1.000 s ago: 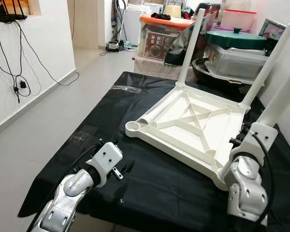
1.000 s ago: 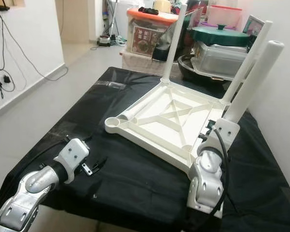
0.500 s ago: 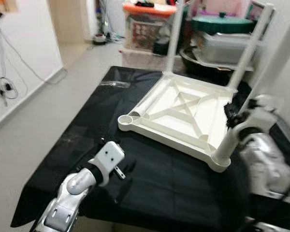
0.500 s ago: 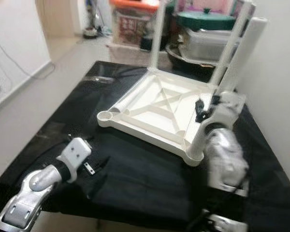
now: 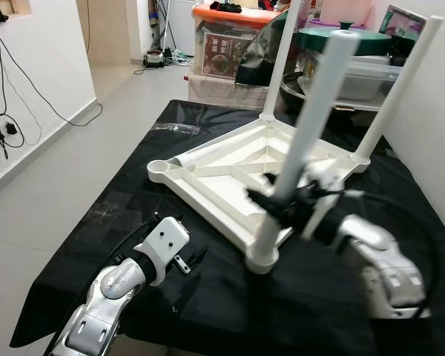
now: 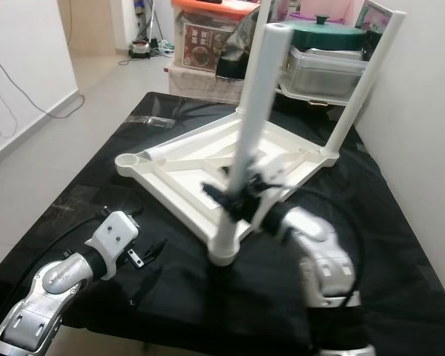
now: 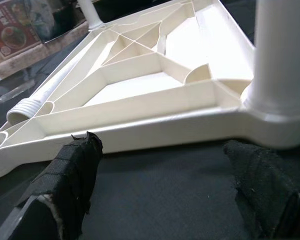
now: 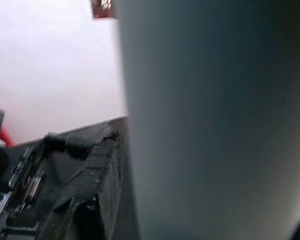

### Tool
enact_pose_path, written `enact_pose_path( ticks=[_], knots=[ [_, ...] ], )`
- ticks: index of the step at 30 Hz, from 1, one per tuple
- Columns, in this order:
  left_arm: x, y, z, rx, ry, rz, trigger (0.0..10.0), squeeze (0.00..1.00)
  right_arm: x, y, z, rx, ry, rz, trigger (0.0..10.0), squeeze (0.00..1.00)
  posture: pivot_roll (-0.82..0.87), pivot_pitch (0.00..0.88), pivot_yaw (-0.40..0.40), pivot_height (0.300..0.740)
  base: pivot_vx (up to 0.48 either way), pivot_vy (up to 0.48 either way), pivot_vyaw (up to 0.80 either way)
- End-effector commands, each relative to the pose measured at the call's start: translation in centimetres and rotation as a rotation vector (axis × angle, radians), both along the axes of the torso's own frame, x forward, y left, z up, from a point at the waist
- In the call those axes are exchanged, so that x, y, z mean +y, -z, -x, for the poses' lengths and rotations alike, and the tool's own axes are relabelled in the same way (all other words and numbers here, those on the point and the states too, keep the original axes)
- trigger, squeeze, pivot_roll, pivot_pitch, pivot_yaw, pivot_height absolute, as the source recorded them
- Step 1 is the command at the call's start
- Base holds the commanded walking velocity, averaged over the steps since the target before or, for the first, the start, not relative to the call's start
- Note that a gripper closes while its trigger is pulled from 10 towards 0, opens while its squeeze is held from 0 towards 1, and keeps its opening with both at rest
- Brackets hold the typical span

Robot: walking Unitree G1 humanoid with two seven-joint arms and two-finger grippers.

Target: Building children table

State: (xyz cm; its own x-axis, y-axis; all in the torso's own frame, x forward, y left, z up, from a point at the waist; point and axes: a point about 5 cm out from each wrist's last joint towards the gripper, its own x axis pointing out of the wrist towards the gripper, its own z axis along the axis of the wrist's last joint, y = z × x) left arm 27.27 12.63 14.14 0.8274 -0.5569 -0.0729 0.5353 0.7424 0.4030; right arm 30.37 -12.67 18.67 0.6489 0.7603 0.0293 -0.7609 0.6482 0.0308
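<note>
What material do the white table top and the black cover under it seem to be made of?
The table top looks like moulded plastic with a smooth semi-gloss finish: its underside shows cast ribs and round leg sockets. The black cover is probably thin fabric or plastic sheeting: it wrinkles and has a slight sheen.

An upturned white table top (image 5: 230, 174) is taking up the middle of the black-draped surface (image 5: 133, 200), its three fitted legs (image 5: 304, 141) rising as posts. Open cloth is lying along the near and left edges, where the left gripper (image 5: 189, 261) is sitting. Stacked storage bins (image 5: 237, 44) are crowding the far edge, and a wall (image 5: 437, 133) is closing off the right side.
</note>
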Motion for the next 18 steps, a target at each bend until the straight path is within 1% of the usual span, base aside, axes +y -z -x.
enact_pose_path(
  ticks=[1,2,3,4,6,8,9,10,11,12,13,14,16,17,18],
  knots=[
    [0.2,0.0,0.2,0.006,-0.004,-0.005,10.0,0.00,-0.3,1.2,-1.5,0.060,0.150,0.030,0.0,0.00,0.08,0.000,-0.126,0.740,0.000,0.000,0.00],
    [0.1,0.1,0.2,0.008,-0.004,-0.004,10.0,0.00,-1.4,2.0,-2.8,0.125,0.348,0.021,0.0,0.00,0.08,0.000,-0.126,0.740,0.000,0.000,0.00],
    [0.1,0.1,0.3,0.010,-0.004,-0.004,10.0,0.00,-2.2,2.7,-3.4,0.177,0.476,0.016,0.0,0.00,0.08,0.000,-0.126,0.740,0.000,0.000,0.00],
    [0.1,0.1,0.3,0.010,-0.004,-0.004,10.0,0.00,-2.2,2.7,-3.4,0.177,0.476,0.016,0.0,0.00,0.08,0.000,-0.126,0.740,0.000,0.000,0.00],
    [0.1,0.2,0.3,0.012,-0.003,-0.003,10.0,0.00,-3.3,3.4,-3.8,0.224,0.616,0.030,0.0,0.00,0.07,0.000,-0.121,0.740,0.000,0.000,0.00],
    [0.1,0.2,0.3,0.012,-0.003,-0.003,10.0,0.00,-3.3,3.4,-3.8,0.224,0.616,0.030,0.0,0.00,0.07,0.000,-0.121,0.740,0.000,0.000,0.00],
    [0.0,0.2,0.3,0.014,0.001,-0.002,10.0,0.00,-7.1,4.9,-3.3,0.326,0.980,0.081,0.0,0.00,0.05,0.000,-0.114,0.740,0.000,0.000,0.00],
    [0.0,0.2,0.3,0.014,0.001,-0.002,10.0,0.00,-7.1,4.9,-3.3,0.326,0.980,0.081,0.0,0.00,0.05,0.000,-0.114,0.740,0.000,0.000,0.00],
    [-0.2,0.3,0.3,0.016,0.005,0.001,10.0,0.00,-10.8,5.9,-1.2,0.354,1.360,0.158,0.0,0.00,0.04,0.000,-0.109,0.740,0.000,0.000,0.00],
    [-0.3,0.3,0.2,0.018,0.010,0.003,10.0,0.00,-12.8,6.7,1.1,0.394,1.601,0.208,0.0,0.00,0.04,0.000,-0.103,0.740,0.000,0.000,0.00],
    [-0.3,0.3,0.2,0.018,0.010,0.003,10.0,0.00,-12.8,6.7,1.1,0.394,1.601,0.208,0.0,0.00,0.04,0.000,-0.103,0.740,0.000,0.000,0.00],
    [-0.3,0.4,0.2,0.019,0.012,0.004,10.0,0.00,-13.7,7.1,2.6,0.414,1.725,0.235,0.0,0.00,0.04,0.000,-0.101,0.740,0.000,0.000,0.00],
    [-0.3,0.4,0.2,0.019,0.012,0.004,10.0,0.00,-13.7,7.1,2.6,0.414,1.725,0.235,0.0,0.00,0.04,0.000,-0.101,0.740,0.000,0.000,0.00],
    [-0.4,0.4,0.2,0.022,0.019,0.004,10.0,0.00,-12.9,7.0,3.2,0.399,1.702,0.243,0.7,0.00,0.02,0.000,-0.091,0.740,0.000,0.000,0.00],
    [-0.4,0.4,0.2,0.022,0.019,0.004,10.0,0.00,-12.9,7.0,3.2,0.399,1.702,0.243,0.7,0.00,0.02,0.000,-0.091,0.740,0.000,0.000,0.00]
  ],
)
